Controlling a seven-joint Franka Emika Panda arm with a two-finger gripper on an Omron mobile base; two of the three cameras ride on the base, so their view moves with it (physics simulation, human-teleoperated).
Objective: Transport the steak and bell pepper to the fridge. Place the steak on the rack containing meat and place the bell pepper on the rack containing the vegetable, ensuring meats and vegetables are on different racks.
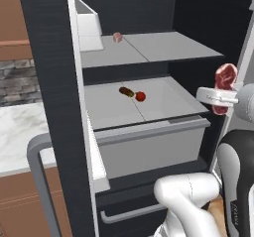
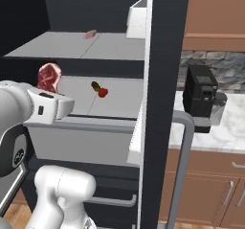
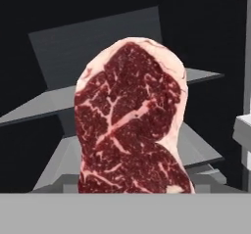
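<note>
A: Where is the steak (image 1: 225, 77)?

B: Up in the air in front of the open fridge (image 1: 49, 82), standing on edge in the end effector (image 1: 222, 98). The white hand is clamped on its lower part, so the dark red marbled face with the pale fat rim rises above the hand. From the hand view that face covers the middle, with grey shelves behind it.

A: How high against the shelves?

B: Roughly between the two, off to the right side of the opening (seen from the left base view). It touches neither shelf.

A: And the bell pepper (image 1: 141, 96)?

B: It sits on the lower shelf (image 1: 163, 102), toward the middle, just beside a dark brown-and-yellow vegetable (image 1: 126, 91). I cannot tell whether the two touch.

A: Anything on the upper shelf (image 1: 163, 46)?

B: A small pale pink chunk of meat (image 1: 117, 37) near the back; the white bin (image 1: 89, 30) is on the inside of the open door.

A: Outside the fridge?

B: The door (image 2: 165, 103) stands open with its grey bar handle (image 2: 184, 166). Beyond it, in the right base view, a black coffee machine (image 2: 203, 96) stands on the marble counter (image 2: 229, 127).
</note>
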